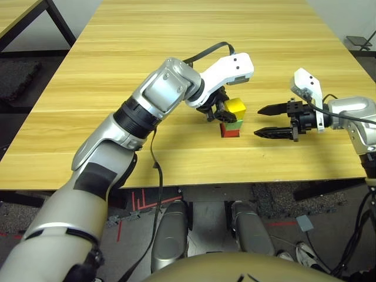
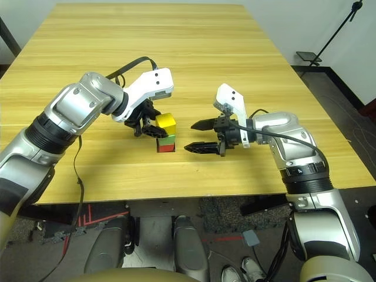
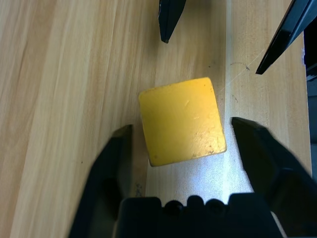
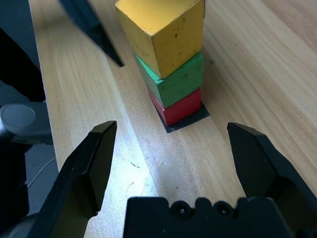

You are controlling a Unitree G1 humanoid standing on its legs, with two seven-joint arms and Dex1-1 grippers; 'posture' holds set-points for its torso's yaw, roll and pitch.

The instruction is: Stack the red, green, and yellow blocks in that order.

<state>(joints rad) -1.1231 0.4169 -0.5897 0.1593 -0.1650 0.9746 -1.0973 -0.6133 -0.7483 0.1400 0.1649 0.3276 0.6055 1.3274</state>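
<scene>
Blocks stand in one column near the front middle of the tabletop (image 1: 176, 70): the red block (image 4: 182, 109) at the bottom, the green block (image 4: 174, 79) on it, and the yellow block (image 4: 161, 29) on top. The red one sits on a flat black square patch (image 4: 195, 119) on the wood. The yellow block is turned a little out of line with the green one below, so its corners overhang slightly.

The left end effector (image 1: 218, 111) is at the top of the column, on the side toward the robot's left, with its black fingers (image 3: 111, 173) spread. In the left wrist view the yellow block lies between them with wood showing on both sides, so neither finger touches it.

The right end effector (image 2: 198, 136) hovers just beside the stack on the robot's right, pointing at it, its two fingers (image 4: 86, 168) spread wide and holding nothing. It stands clear of the blocks. In the left wrist view, two black tips of the other end effector show beyond the yellow block
</scene>
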